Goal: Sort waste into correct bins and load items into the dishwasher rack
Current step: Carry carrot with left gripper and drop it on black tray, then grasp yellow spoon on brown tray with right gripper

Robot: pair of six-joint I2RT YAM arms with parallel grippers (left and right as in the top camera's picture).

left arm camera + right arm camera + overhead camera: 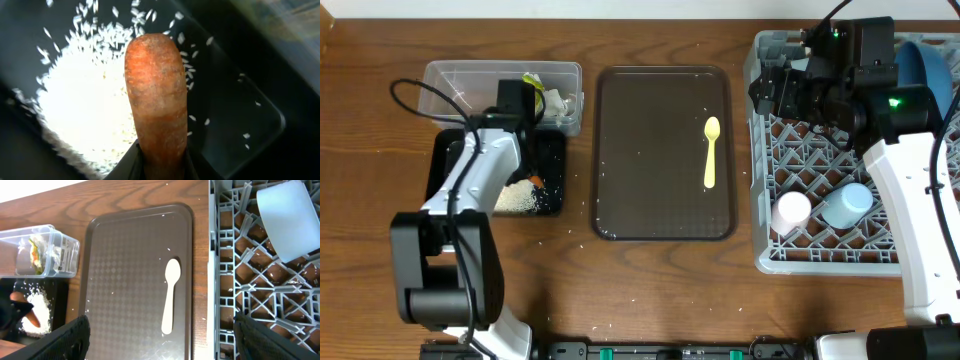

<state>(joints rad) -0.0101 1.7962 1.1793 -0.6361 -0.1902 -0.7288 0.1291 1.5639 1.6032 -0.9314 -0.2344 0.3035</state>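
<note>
One carrot [155, 90] is pinched by its end in the left tool [162, 160], over the rice [85, 100] in the black tray [552, 150], left of the serving tray [640, 150]. Whether it touches the grains: cannot tell.

Step, by my reading: food waste to bin. Next move calls for parting the fingers, then a straight lift. The black tray's wall and the clear tub [460, 80] crowd that side.

Right tool [165, 335] is spread wide and empty, over the rack [765, 255] right of the serving tray.

Spoon [710, 152] lies on the serving tray's right half with open room around it.
</note>
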